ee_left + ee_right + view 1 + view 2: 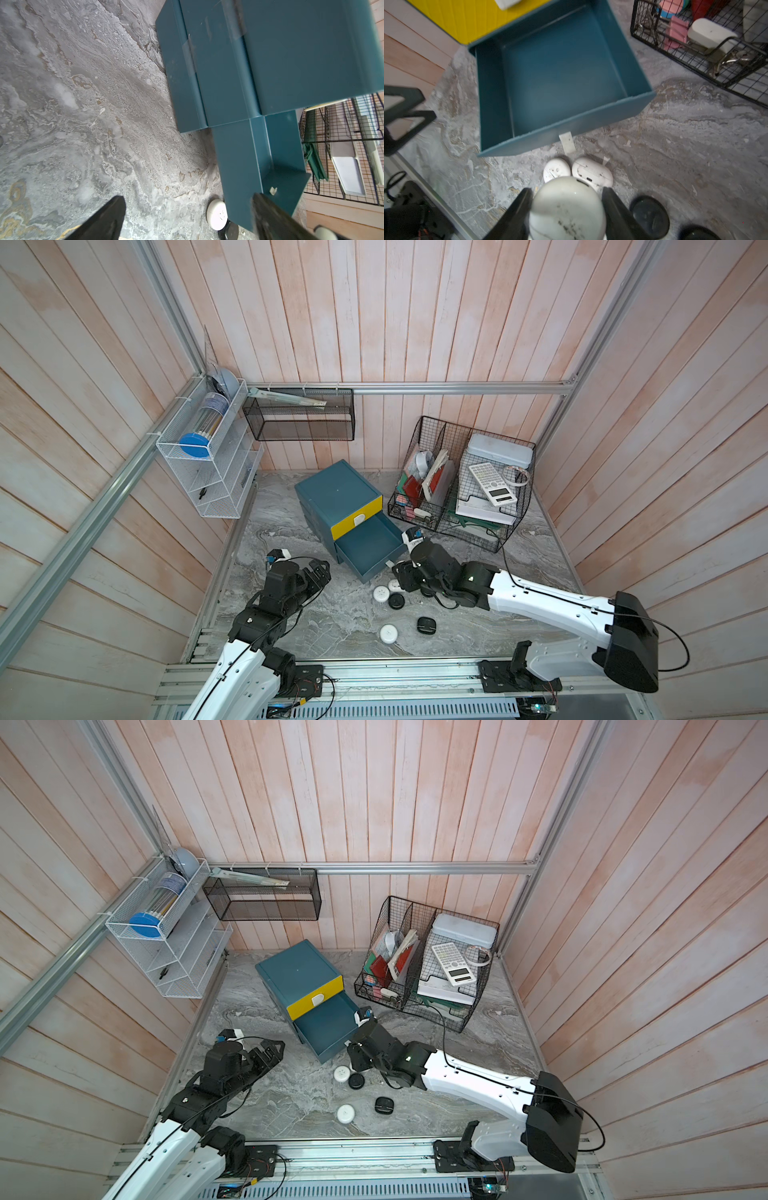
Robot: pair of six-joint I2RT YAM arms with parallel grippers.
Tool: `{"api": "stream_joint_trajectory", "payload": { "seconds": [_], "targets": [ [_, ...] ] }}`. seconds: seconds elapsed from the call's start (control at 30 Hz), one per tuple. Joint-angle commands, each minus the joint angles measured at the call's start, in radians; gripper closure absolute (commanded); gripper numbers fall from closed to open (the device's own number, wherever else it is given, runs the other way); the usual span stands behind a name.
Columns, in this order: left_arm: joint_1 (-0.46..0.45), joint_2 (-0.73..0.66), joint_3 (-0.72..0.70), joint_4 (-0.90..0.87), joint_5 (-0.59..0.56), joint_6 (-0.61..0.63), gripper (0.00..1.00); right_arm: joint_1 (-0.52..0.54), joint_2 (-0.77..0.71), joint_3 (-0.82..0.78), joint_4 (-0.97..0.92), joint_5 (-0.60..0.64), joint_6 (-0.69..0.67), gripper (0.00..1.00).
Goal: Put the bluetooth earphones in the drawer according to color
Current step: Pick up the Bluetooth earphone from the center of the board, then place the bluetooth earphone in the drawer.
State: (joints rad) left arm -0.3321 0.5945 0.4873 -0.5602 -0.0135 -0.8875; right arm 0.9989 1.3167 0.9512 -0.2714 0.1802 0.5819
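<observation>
The teal drawer chest point(338, 499) stands at the back of the table, its yellow top drawer closed. Its middle drawer point(492, 99) is pulled out and holds nothing. My right gripper point(567, 190) hovers just in front of that drawer, shut on a white earphone case point(566, 209). Two more white cases point(556, 170) point(591, 172) and a black case point(650, 216) lie on the table below it. Nearer the front edge lie a black case point(426, 625) and a white case point(389, 633). My left gripper point(320, 572) is open and holds nothing, left of the drawer.
A black wire organiser point(461, 485) with a calculator and papers stands right of the chest, close to my right arm. A white mesh rack point(208, 456) and a black mesh shelf point(299, 414) hang on the walls. Wooden walls enclose the marbled table point(332, 626).
</observation>
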Motion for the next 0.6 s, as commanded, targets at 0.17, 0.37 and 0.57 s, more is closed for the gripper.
{"api": "stream_joint_trajectory", "payload": {
  "seconds": [0.17, 0.37, 0.57],
  "targets": [
    [-0.241, 0.037, -0.046, 0.05, -0.156, -0.098, 0.0, -0.143, 0.115, 0.183, 0.093, -0.141, -0.112, 0.6],
    [-0.522, 0.122, -0.043, 0.087, -0.32, -0.209, 0.0, -0.181, 0.252, 0.286, 0.062, -0.147, -0.158, 0.6],
    [-0.79, 0.29, 0.001, 0.1, -0.425, -0.282, 0.0, -0.194, 0.345, 0.33, 0.032, -0.136, -0.19, 0.53]
  ]
}}
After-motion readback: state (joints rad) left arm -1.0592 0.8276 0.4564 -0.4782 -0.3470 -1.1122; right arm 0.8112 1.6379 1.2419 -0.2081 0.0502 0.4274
